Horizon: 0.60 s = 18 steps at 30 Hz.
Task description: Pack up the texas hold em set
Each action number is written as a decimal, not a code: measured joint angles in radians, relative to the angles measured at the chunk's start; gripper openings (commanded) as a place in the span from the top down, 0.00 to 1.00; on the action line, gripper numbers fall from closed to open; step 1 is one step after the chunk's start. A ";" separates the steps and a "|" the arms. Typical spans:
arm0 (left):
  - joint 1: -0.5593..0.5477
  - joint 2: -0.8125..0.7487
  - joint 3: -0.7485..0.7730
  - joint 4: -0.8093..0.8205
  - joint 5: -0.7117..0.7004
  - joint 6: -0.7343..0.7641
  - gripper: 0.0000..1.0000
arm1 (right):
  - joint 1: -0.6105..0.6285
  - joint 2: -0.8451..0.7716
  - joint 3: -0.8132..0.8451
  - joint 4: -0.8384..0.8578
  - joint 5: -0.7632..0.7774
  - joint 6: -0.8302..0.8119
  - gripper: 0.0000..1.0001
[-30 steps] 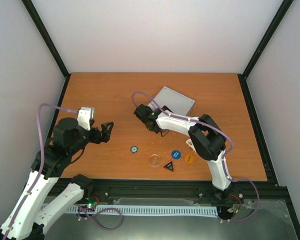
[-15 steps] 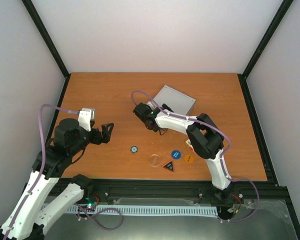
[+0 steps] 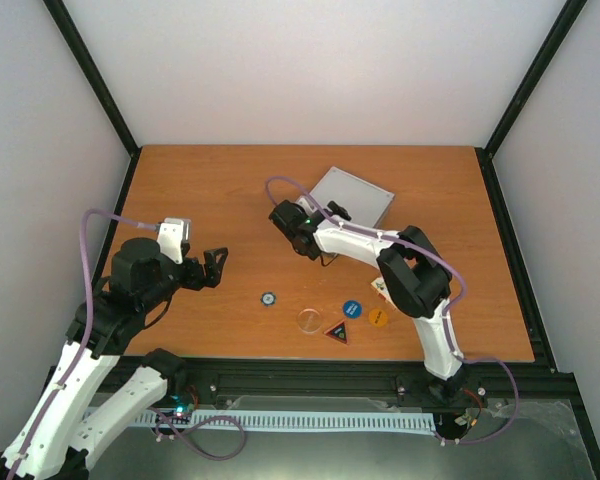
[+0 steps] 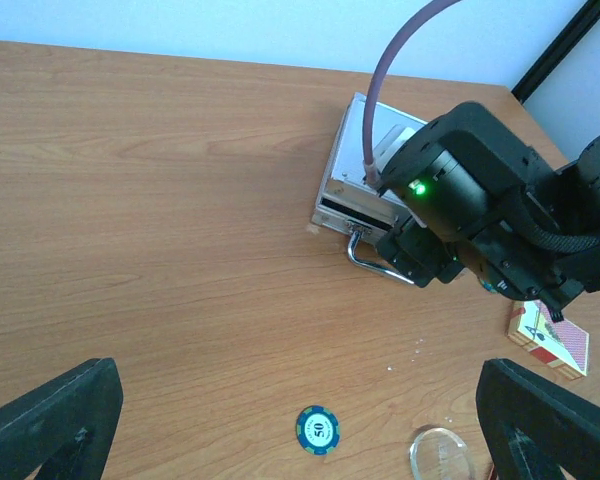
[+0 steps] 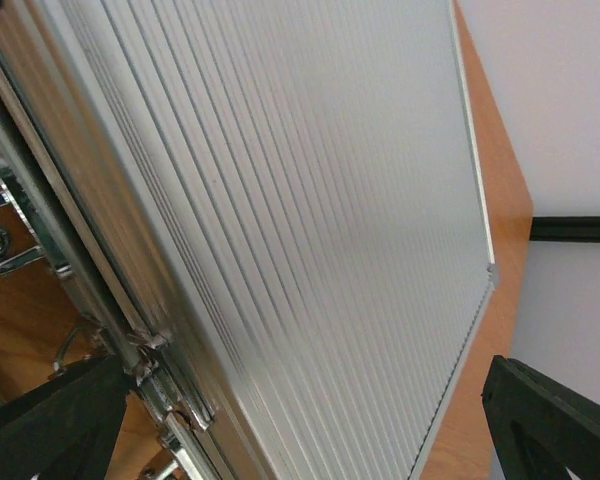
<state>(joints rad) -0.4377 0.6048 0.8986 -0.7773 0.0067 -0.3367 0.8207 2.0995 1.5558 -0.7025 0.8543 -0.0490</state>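
Note:
The silver case lies shut at the back middle of the table, its handle facing the arms. My right gripper is open at the case's front edge; the ribbed lid fills the right wrist view between the fingers. My left gripper hangs open over bare wood, left of a blue 50 chip. A clear round button, a blue one, an orange one and a triangular button lie near the front. The red-backed card deck sits partly under the right arm.
The right arm stretches across the table's right half, above the deck and beside the buttons. Black frame posts and white walls close in the table on three sides.
The right gripper has edged a little further toward the case's front edge. The left arm has hardly moved.

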 measured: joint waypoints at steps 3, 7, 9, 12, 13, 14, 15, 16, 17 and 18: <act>0.000 0.000 0.000 0.000 -0.001 0.000 0.00 | -0.009 -0.014 0.011 0.001 0.011 -0.011 0.01; 0.000 0.000 0.000 0.000 -0.003 0.000 0.00 | -0.027 -0.037 0.028 0.003 0.033 -0.016 0.01; 0.000 0.000 0.000 -0.001 -0.005 0.000 0.00 | -0.036 -0.044 0.036 0.003 0.043 -0.018 0.01; 0.000 0.000 0.000 -0.001 -0.006 -0.001 0.00 | -0.046 -0.048 0.045 0.003 0.058 -0.023 0.01; 0.000 0.000 0.000 -0.001 -0.007 -0.001 0.00 | -0.048 -0.049 0.048 0.003 0.063 -0.025 0.01; 0.000 0.000 0.000 -0.001 -0.007 -0.001 0.00 | -0.050 -0.049 0.052 0.002 0.070 -0.027 0.01; 0.000 0.000 0.000 -0.001 -0.007 -0.001 0.00 | -0.053 -0.050 0.058 0.002 0.076 -0.030 0.01; 0.000 0.000 0.000 -0.001 -0.008 -0.001 0.00 | -0.056 -0.050 0.065 0.002 0.081 -0.034 0.01; 0.000 0.000 0.000 -0.001 -0.008 -0.001 0.00 | -0.059 -0.051 0.072 0.000 0.084 -0.036 0.01; 0.000 0.000 0.000 -0.001 -0.008 -0.001 0.00 | -0.063 -0.052 0.080 0.000 0.088 -0.040 0.01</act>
<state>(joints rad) -0.4377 0.6048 0.8986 -0.7784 -0.0013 -0.3374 0.7574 2.0472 1.6363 -0.7025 0.9424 -0.0887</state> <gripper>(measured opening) 0.998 0.989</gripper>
